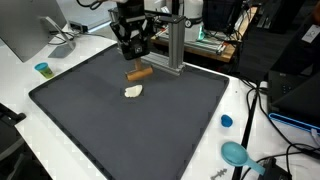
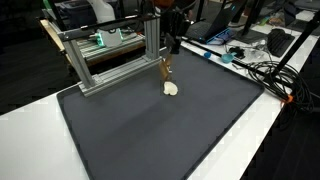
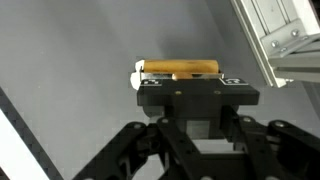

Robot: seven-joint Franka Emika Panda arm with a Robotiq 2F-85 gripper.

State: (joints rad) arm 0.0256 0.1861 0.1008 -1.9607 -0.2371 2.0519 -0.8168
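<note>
Toward the far edge of the white table (image 1: 15, 82), just beyond a small cream-coloured lump (image 1: 134, 92), a short brown wooden cylinder (image 1: 139, 73) is held above the dark grey mat (image 1: 120, 135). Bare mat is left toward the near edge and both side edges. A silver aluminium frame (image 1: 172, 40) stands close behind. The black gripper (image 1: 134, 58) is holding the cylinder between its fingers. It is clamped.

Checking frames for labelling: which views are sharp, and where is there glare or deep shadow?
Wrist view: brown stick sharp, aluminium frame bright, almost washed out, end effector dark and underexposed. In both exterior views: soft, little detail, mat evenly lit.
</note>
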